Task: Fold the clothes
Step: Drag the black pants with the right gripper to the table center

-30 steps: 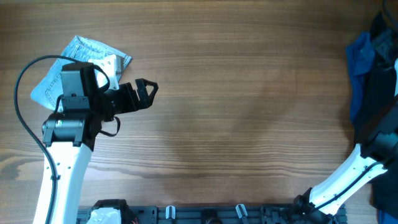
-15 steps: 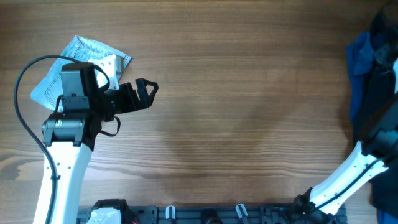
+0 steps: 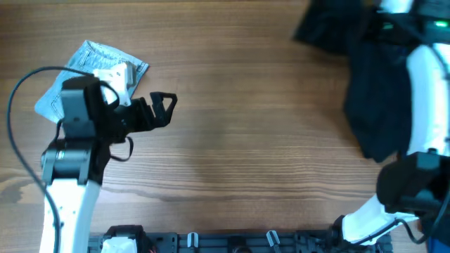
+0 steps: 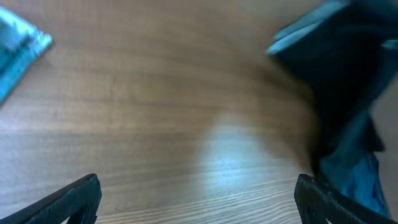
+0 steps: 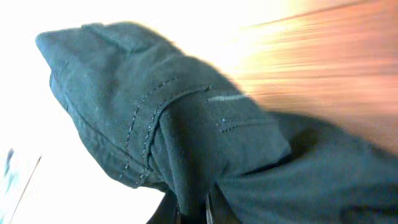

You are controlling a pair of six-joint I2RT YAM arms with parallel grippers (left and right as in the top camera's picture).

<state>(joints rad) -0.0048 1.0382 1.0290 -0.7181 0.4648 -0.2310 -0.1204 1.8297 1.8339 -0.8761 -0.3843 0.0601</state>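
A dark garment (image 3: 373,105) hangs over the table's right side, spreading from the far edge down toward the middle right. In the right wrist view its dark teal stitched fabric (image 5: 186,124) covers about half the frame, and my right gripper (image 5: 198,211) is shut on a pinched fold of it. The left wrist view has the same garment (image 4: 348,93) at its right. A folded light-blue garment (image 3: 91,67) lies at the far left, partly under my left arm. My left gripper (image 3: 163,105) is open over bare wood, fingertips (image 4: 78,198) wide apart, holding nothing.
The wooden table (image 3: 246,126) stretches between the two arms. My right arm's white link (image 3: 422,77) crosses over the dark garment at the right edge. A rail with fixtures (image 3: 232,242) runs along the near edge.
My right gripper has shut on the dark garment and swung it from the right edge up and leftward over the table. The left arm shifted only slightly.
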